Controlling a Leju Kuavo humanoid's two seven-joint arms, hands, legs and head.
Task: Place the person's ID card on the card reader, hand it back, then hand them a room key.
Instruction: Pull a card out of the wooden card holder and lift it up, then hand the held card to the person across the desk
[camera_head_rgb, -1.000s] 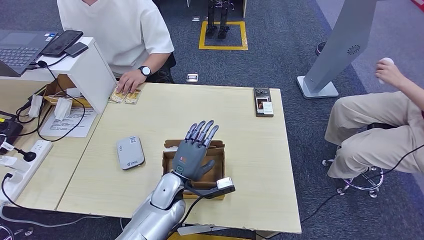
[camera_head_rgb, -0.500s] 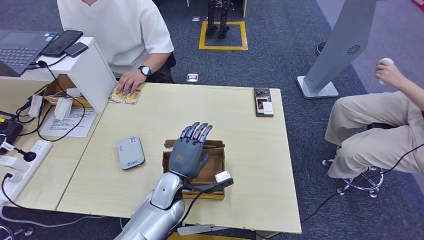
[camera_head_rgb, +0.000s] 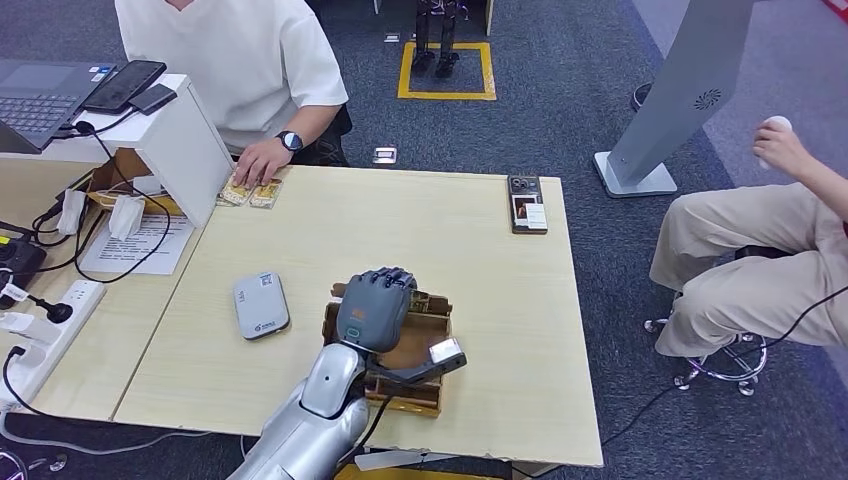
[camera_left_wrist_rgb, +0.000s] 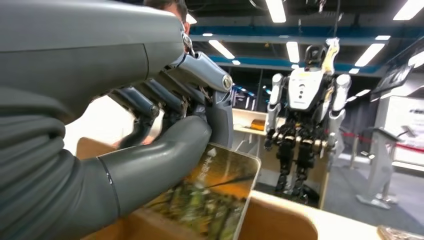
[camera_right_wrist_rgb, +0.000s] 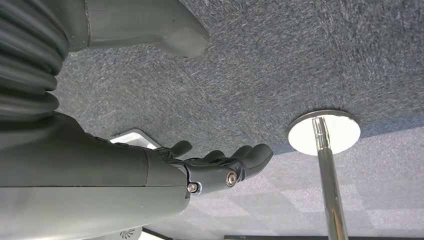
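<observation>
Glossy orange-and-green room key card (camera_left_wrist_rgb: 210, 200) pinched by left hand (camera_head_rgb: 374, 308) inside brown cardboard box (camera_head_rgb: 428, 345) on pale wooden bench (camera_head_rgb: 500, 300), card print unreadable in wrist view, right hand (camera_right_wrist_rgb: 220, 167) empty, fingers apart over carpet.

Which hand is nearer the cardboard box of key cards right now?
Left. The left hand is curled over the cardboard box, gripping a key card there. The right hand hangs over the carpet floor, away from the box.

left hand (camera_head_rgb: 374, 309): fingers curled, thumb (camera_left_wrist_rgb: 150, 165) pinching a card (camera_left_wrist_rgb: 210, 200) | right hand (camera_right_wrist_rgb: 215, 167): hangs low, fingers loosely apart, holding nothing
</observation>
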